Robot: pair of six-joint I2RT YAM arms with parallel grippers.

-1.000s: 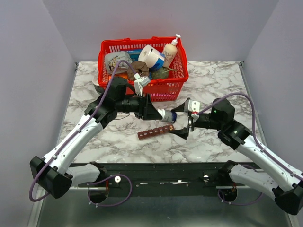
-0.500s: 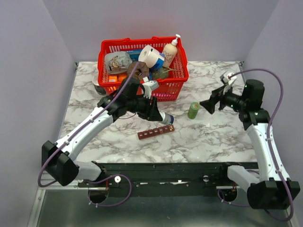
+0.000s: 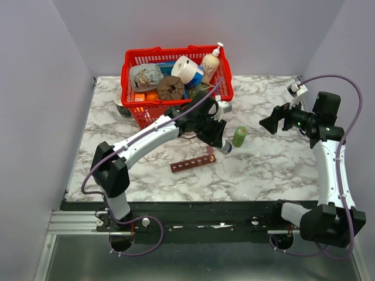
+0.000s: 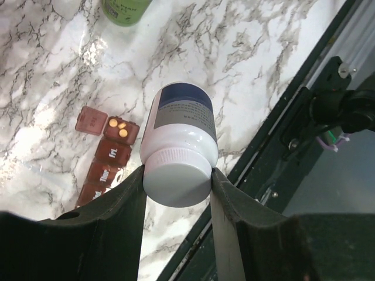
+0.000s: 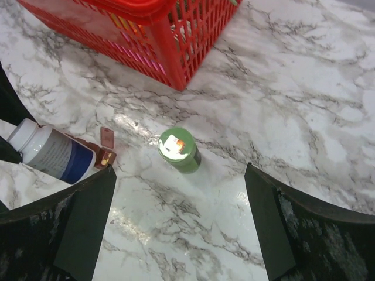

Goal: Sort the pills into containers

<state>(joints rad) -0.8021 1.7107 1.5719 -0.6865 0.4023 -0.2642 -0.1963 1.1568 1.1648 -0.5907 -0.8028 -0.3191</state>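
Our left tool (image 4: pixel 177 175) grips the pill bottle (image 4: pixel 181 126) just above the containers (image 4: pixel 108 158), our right tool (image 3: pixel 268 123) gapes open well away from them, so we should set the capped bottle down on the table.

Near end of containers (image 4: pixel 108 155) behind left gripper (image 4: pixel 177 175) finger; green btl (image 4: pixel 124 7) part off top edge; lid txt too small.

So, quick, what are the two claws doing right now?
Left gripper: closed on the white pill bottle.
Right gripper: open, holding nothing.
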